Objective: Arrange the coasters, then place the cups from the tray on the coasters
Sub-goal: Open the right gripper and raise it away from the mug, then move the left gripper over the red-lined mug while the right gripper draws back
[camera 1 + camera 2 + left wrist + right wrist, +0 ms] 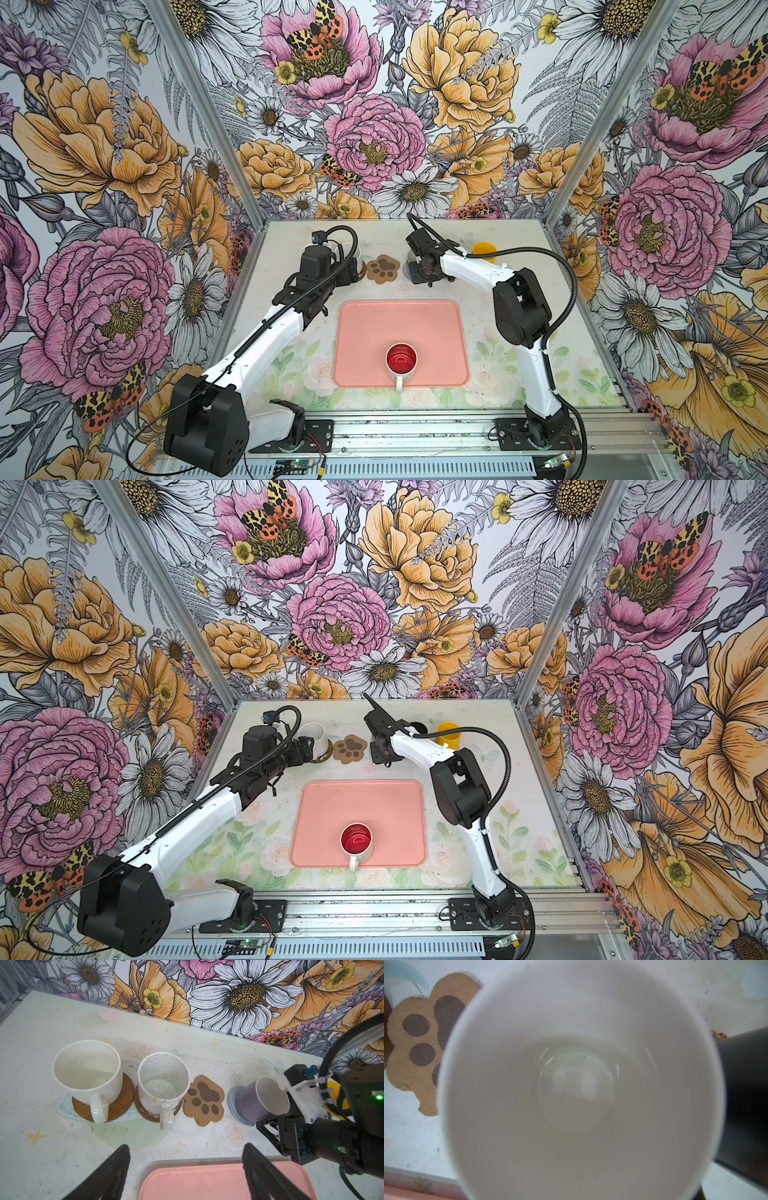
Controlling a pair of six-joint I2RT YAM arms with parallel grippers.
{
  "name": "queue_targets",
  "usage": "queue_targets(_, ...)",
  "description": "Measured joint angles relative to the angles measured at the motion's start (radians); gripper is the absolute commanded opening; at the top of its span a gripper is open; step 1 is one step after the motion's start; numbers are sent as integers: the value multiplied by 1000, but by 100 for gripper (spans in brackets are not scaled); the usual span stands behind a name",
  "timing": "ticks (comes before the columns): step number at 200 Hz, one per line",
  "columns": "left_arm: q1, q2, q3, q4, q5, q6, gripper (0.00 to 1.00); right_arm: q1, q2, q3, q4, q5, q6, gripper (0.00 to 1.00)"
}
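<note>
A row stands at the back of the table. A white mug (89,1072) and a speckled mug (164,1082) each sit on a brown disc coaster (122,1105). The paw-print coaster (383,269) is bare. The lavender mug (261,1099) stands on the grey-blue woven coaster (232,1099). My right gripper (430,276) is down at its near side, jaws hidden. A black mug (745,1095) and a yellow mug (485,250) stand further right. The pink tray (365,324) holds one white mug with a red interior (401,360). My left gripper (186,1150) hangs open and empty over the tray's back-left corner.
Flowered walls close in the back and both sides of the table. An aluminium rail with both arm bases runs along the front edge (415,432). The right arm's elbow (521,307) stands beside the tray's right edge.
</note>
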Motion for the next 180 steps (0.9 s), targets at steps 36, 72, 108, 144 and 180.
queue_targets(36, 0, 0, 0, -3, 0, 0, 86, 0, -64, -18, 1, 1, 0, 52)
queue_targets(72, 0, 0, 0, -3, 0, 0, 86, 0, -183, -34, 7, 18, 0, 54)
queue_targets(108, 0, 0, 0, -4, 1, 0, 86, 13, -346, -77, 11, 79, 0, 55)
queue_targets(144, 0, 0, 0, -16, 10, -1, 84, 47, -548, -210, 85, 162, 28, 57)
queue_targets(180, -35, 0, 6, -59, 21, -3, 81, 72, -752, -451, 230, 200, 114, 57)
